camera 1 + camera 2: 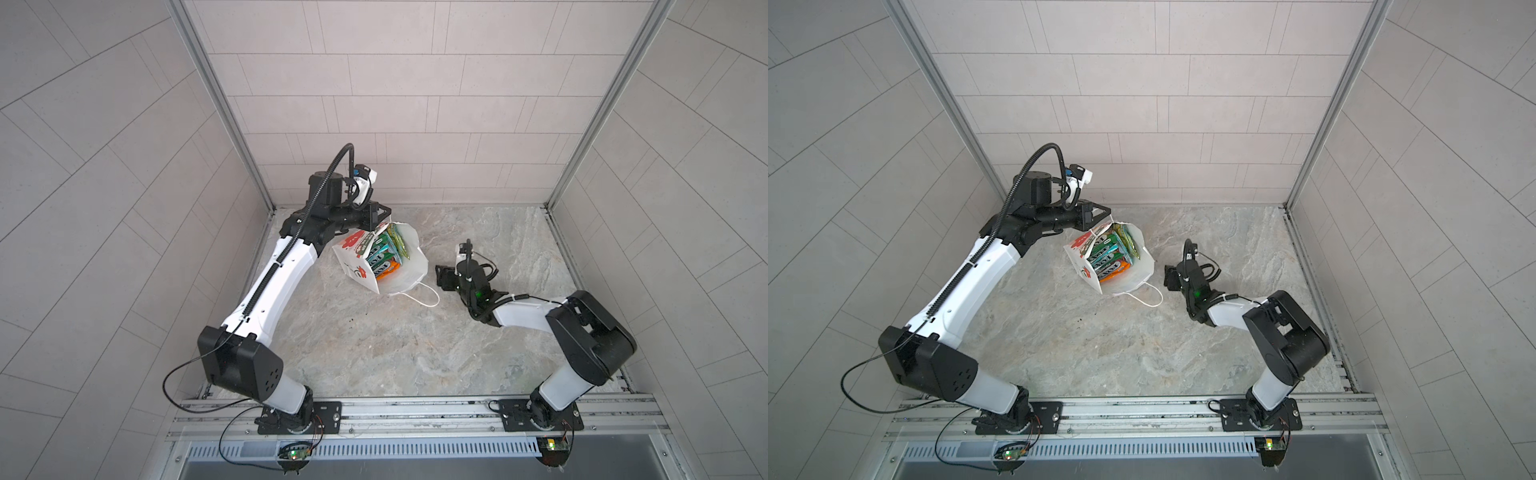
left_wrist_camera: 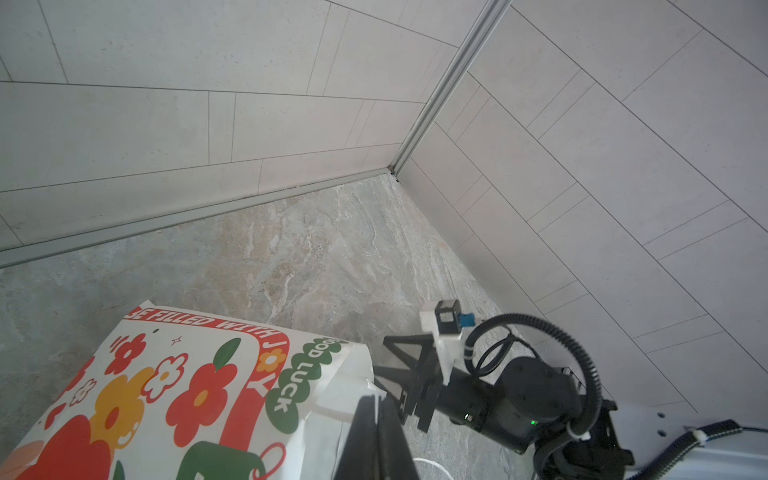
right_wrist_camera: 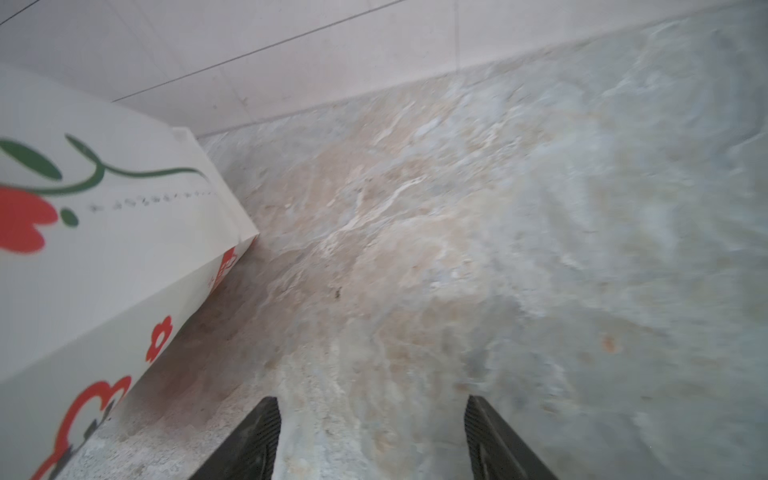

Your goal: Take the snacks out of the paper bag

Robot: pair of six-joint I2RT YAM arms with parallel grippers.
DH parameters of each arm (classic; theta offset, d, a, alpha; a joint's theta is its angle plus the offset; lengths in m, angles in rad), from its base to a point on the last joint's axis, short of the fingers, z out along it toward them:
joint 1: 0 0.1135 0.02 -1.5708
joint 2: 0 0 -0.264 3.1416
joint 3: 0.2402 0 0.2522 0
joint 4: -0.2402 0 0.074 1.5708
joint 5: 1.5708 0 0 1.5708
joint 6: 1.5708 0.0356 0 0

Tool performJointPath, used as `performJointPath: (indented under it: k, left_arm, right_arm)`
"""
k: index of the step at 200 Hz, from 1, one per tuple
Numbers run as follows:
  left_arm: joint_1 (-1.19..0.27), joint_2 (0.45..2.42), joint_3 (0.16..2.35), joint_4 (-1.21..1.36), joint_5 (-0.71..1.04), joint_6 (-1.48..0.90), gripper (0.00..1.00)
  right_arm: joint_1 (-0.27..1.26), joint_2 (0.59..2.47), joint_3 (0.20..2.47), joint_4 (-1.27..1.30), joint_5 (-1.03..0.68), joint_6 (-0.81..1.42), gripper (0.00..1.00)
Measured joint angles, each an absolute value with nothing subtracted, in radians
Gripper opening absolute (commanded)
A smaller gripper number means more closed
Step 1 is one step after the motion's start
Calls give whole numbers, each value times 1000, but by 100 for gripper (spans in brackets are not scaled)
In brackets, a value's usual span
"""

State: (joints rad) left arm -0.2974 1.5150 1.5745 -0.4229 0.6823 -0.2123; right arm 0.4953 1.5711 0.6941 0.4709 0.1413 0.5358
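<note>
Marble-patterned tabletop (image 1: 374, 345) fills the floor of the cell, and pale tiled walls (image 1: 374, 83) close it in on three sides. I have the paper bag (image 1: 355, 259) (image 1: 1084, 259) standing on that surface, leaning so that its open mouth shows in both top views. The snacks (image 1: 384, 253) (image 1: 1111, 253) are all inside the bag, packed on edge side by side. I can make out green, teal and orange packets, but not how many there are. One white cord handle (image 1: 428, 296) (image 1: 1152, 297) hangs from the bag's rim and lies looped on the marble.

My left gripper (image 1: 386, 214) (image 1: 1106, 212) sits at the bag's top edge, on the side away from that loose handle. Its jaws are pressed together, and in the left wrist view (image 2: 376, 415) a sliver of the bag's white rim looks pinched between them.

My right gripper (image 1: 440, 277) (image 1: 1169, 277) hangs low beside the bag on the loose handle's side, near it but not touching. Its jaws stand wide apart with only bare marble between them (image 3: 372, 405), so it holds nothing.
</note>
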Motion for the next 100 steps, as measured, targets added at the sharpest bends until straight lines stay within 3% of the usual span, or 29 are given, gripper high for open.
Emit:
performJointPath:
  k: [37,100]
  left_arm:
    - [-335,1494,1524,-385,667,-211,0]
    - [-345,1440,1457,-343,614,-255,0]
  right_arm:
    - [461,1337,743,222,121,427,74]
    - [527,1179,908,20,-212,316,73]
